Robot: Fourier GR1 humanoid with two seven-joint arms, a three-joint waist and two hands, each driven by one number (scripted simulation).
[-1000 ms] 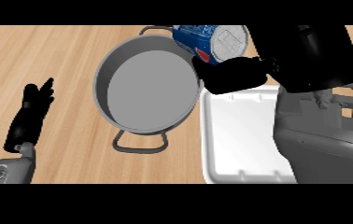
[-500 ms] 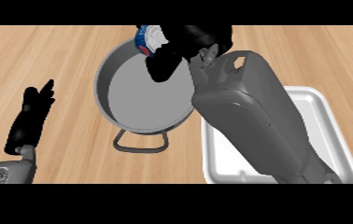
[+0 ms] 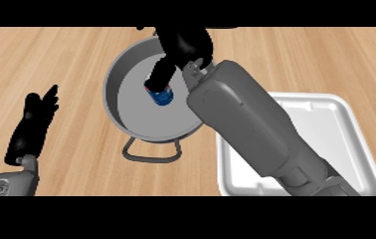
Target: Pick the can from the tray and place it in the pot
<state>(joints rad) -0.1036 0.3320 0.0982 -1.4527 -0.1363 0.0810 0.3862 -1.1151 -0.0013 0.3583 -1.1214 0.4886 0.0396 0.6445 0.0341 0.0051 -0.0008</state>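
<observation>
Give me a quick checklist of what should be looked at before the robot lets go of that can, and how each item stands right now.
1. Can over the pot, inside its rim: ok.
2. Can resting on the pot's floor: cannot tell; it looks low, but contact isn't visible.
3. Right hand has its fingers reaching down onto the can: ok.
4. Can upright: cannot tell, mostly hidden by the fingers.
5. Left hand resting open at the left edge, away from the pot: ok.
6. Tray no longer holds the can: ok.
</observation>
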